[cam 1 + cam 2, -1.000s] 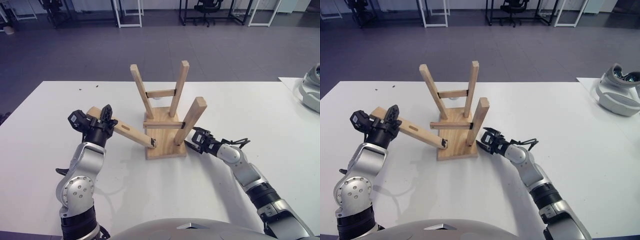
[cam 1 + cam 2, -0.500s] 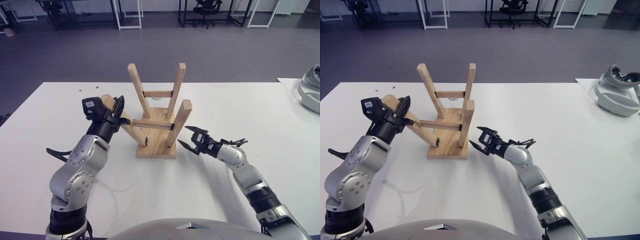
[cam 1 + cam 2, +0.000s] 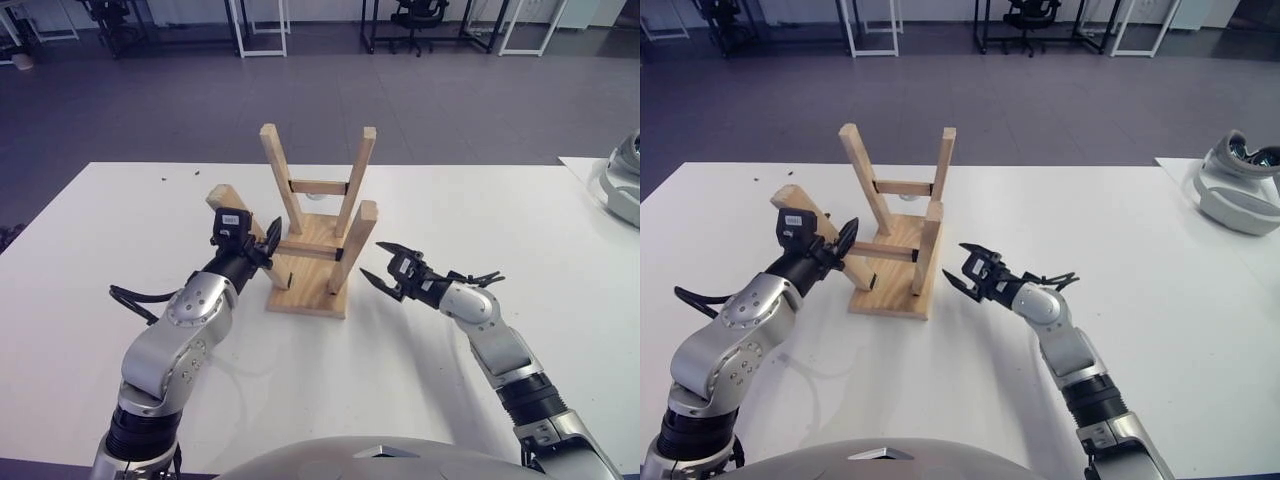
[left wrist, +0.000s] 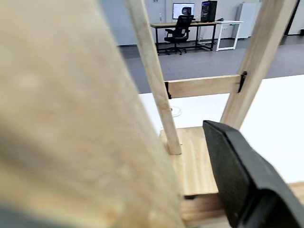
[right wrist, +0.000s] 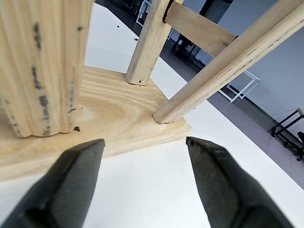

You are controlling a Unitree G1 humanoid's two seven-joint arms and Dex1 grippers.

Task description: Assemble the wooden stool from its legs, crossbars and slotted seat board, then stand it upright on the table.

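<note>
Stool sits upside down on the bench, seat board flat, legs up. Left claw is opening around the fourth leg, around mid-length. Key relation: that leg's long axis is tilted. Its free end leans out toward the robot's left and its foot end is down at the board's near-left corner, while the other three legs stand roughly upright. So the fix reads as a rotation about the foot, top swung in toward the stool's middle until it matches the near right leg. Can't tell if the foot is seated in its slot (claw and leg hide the joint). Right claw is spread wide and empty, just beside the board's right edge and the near right leg, not touching. It's the nearer arm for bracing that side. Count:
- four legs (three standing, one being released)
- two crossbars: far crossbar between the two far legs, near crossbar running from the near right leg toward the tilted one
- one seat board

Stool not yet flipped upright.
</note>
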